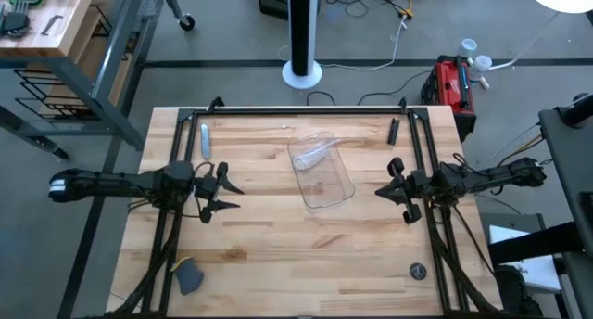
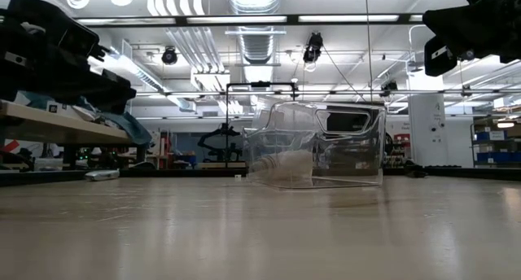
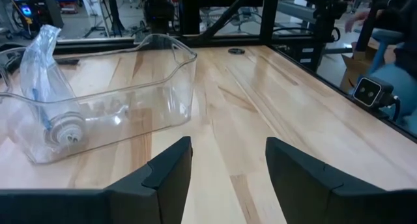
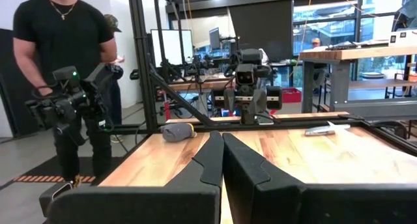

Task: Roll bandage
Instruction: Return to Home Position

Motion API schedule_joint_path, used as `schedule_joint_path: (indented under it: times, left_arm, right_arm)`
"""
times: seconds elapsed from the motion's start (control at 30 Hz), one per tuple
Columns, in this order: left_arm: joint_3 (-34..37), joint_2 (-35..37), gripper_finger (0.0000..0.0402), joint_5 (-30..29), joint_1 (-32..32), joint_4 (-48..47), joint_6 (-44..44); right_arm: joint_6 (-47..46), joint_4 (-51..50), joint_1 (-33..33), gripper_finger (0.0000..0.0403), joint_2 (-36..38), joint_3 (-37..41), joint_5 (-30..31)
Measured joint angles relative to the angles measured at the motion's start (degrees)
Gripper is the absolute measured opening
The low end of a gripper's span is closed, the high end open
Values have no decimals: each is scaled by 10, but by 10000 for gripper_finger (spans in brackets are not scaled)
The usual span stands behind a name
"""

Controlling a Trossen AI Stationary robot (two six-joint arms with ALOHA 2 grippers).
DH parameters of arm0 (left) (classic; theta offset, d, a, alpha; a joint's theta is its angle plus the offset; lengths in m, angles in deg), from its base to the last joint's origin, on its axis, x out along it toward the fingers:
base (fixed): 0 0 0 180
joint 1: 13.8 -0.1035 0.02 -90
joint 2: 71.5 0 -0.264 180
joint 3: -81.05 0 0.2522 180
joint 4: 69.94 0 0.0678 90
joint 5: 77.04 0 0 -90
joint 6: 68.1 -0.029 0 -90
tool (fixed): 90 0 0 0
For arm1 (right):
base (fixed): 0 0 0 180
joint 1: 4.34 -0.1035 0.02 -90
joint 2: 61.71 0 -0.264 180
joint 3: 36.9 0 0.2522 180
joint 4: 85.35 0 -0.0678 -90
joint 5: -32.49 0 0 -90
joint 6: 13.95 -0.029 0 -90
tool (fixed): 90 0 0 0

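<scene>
In the high view, a clear plastic tray is seen at the middle of the wooden table. The bandage, a small whitish roll sealed in a clear zip bag, is seen lying inside the tray, at the end nearer the white pole base on the floor. The left end effector is held over the table to the tray's left with its fingers spread, and the right end effector is held to the tray's right; both are kept apart from the tray. A grey cloth and a small dark disc are seen near the opposite table edge. In the low view, the tray is shown standing on the table, the roll being visible through its wall, low at its left end. In the left wrist view, the left end effector is shown spread wide with nothing held, and the tray lies ahead; the bandage is seen end-on against the tray wall, with the crumpled bag rising above the rim. In the right wrist view, the right end effector is shown pressed together on nothing, the left arm is seen across the table, and a person in a black shirt is seen beside the table, with black robot arms in front of him.
</scene>
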Motion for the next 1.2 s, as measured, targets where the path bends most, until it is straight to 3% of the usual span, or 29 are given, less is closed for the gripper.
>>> schedule_joint_path:
  times: [1.2]
  left_arm:
    - [-8, -43, 141, 0, 0, 0, 0]
  right_arm:
    - [0, 0, 0, 2, 0, 0, 0]
